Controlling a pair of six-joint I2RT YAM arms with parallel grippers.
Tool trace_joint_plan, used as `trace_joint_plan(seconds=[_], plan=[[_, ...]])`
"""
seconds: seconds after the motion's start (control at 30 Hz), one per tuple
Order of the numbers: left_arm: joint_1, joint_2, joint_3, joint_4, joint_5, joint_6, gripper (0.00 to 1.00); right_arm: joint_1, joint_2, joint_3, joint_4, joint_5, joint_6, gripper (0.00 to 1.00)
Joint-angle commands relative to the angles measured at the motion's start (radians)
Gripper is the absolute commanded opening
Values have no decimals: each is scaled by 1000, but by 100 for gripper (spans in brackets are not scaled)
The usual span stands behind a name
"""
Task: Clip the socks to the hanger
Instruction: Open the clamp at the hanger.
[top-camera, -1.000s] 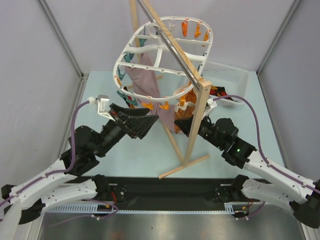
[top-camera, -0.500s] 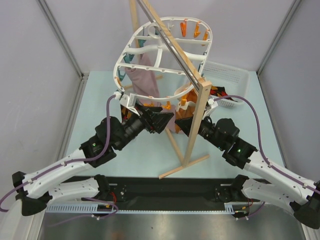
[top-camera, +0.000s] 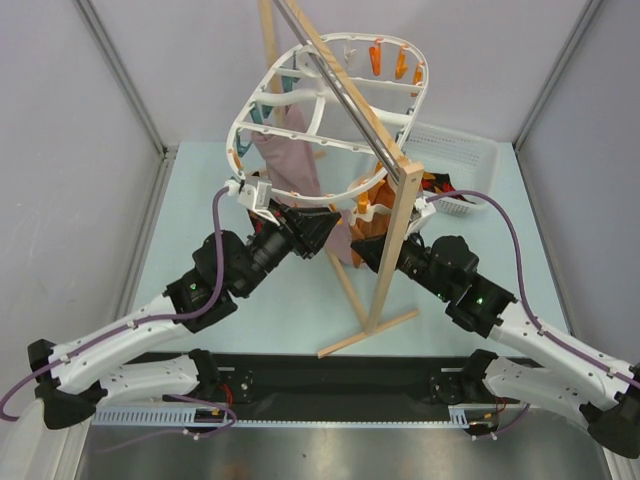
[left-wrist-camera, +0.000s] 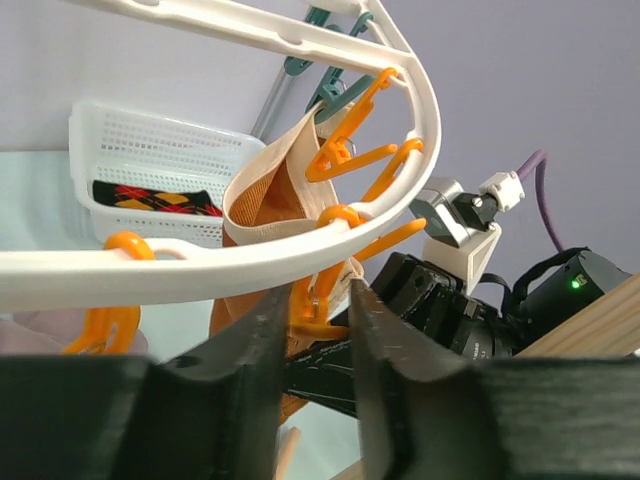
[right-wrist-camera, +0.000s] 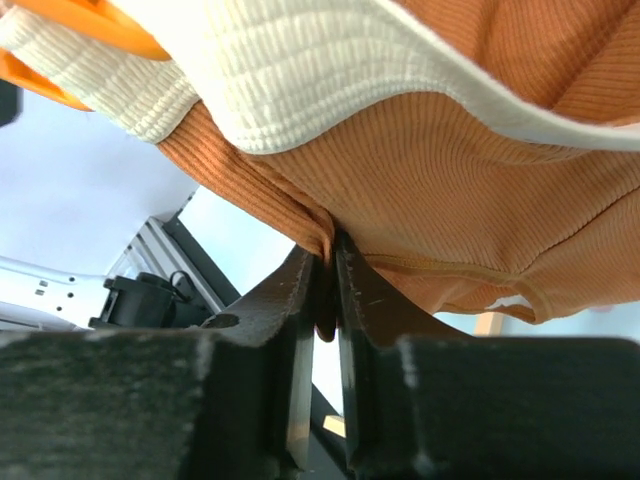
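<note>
The white oval hanger (top-camera: 255, 100) hangs from the rod, ringed with orange and teal clips. My left gripper (top-camera: 322, 228) reaches up under its near rim (left-wrist-camera: 200, 265). There the left gripper (left-wrist-camera: 320, 300) is closing on an orange clip (left-wrist-camera: 318, 310). A plain orange garment (top-camera: 378, 200) hangs from the rim. My right gripper (top-camera: 362, 247) is below it. In the right wrist view that gripper (right-wrist-camera: 330, 270) pinches a fold of the garment (right-wrist-camera: 450, 180). One diamond-check sock (left-wrist-camera: 155, 198) lies in the white basket (left-wrist-camera: 150, 150); a bit of the socks (top-camera: 433, 182) shows at the basket's near end.
A wooden stand (top-camera: 395, 250) with a metal rod (top-camera: 345, 85) carries the hanger, and its post stands between the two arms. A mauve-pink cloth (top-camera: 290, 160) hangs from the hanger's left side. The white basket (top-camera: 465, 150) sits at the back right.
My left arm swung right to the hanger's near rim, and its jaws narrowed around an orange clip. The hanger tipped slightly. The right arm hardly moved.
</note>
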Motion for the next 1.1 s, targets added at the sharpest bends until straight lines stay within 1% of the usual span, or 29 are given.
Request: trace_joint_plan(seconds=[0.0, 0.03, 0.1, 0.2, 0.23, 0.27, 0.3, 0.33, 0.37, 0.4, 0.43, 0.47, 0.5, 0.67, 0.73, 0.83, 0.87, 0.9, 1.07], plan=[[5, 1, 56, 15, -11, -29, 32, -3, -9, 61, -67, 0, -49, 20], [5, -2, 59, 9, -8, -39, 29, -9, -9, 75, -76, -8, -55, 25], [5, -6, 62, 6, 4, -58, 25, -53, -9, 93, -154, -51, -63, 29], [5, -1, 72, -5, 23, -90, 21, -164, -11, 139, -245, -155, -72, 37], [5, 2, 76, -6, 29, -108, 20, -194, -15, 150, -266, -189, -78, 43], [5, 5, 80, -8, 38, -116, 20, -224, -21, 174, -301, -259, -83, 45], [5, 14, 83, -6, 56, -128, 19, -282, -24, 187, -320, -293, -89, 50], [5, 19, 86, -6, 67, -135, 19, -308, -33, 202, -335, -330, -93, 57], [5, 24, 92, -6, 75, -142, 18, -337, -38, 216, -354, -418, -89, 57], [5, 31, 94, -6, 81, -156, 18, -383, -43, 237, -352, -469, -80, 59], [5, 34, 96, -5, 93, -161, 18, -403, -49, 243, -345, -520, -43, 62], [5, 37, 96, -2, 95, -167, 18, -417, -61, 248, -314, -606, -23, 63], [5, 39, 94, 4, 99, -171, 18, -426, -63, 257, -300, -641, -5, 63], [5, 53, 94, 9, 115, -188, 19, -449, -55, 276, -260, -747, 87, 63], [6, 53, 88, 20, 121, -199, 19, -454, -43, 253, -207, -813, 124, 63], [6, 57, 88, 29, 136, -207, 19, -452, -8, 213, -58, -891, 212, 62], [8, 60, 88, 35, 142, -210, 19, -454, -1, 202, 15, -902, 232, 62], [8, 62, 86, 37, 145, -216, 19, -454, 11, 194, 48, -909, 264, 62], [9, 60, 83, 44, 153, -228, 19, -454, 71, 190, 166, -936, 311, 62]])
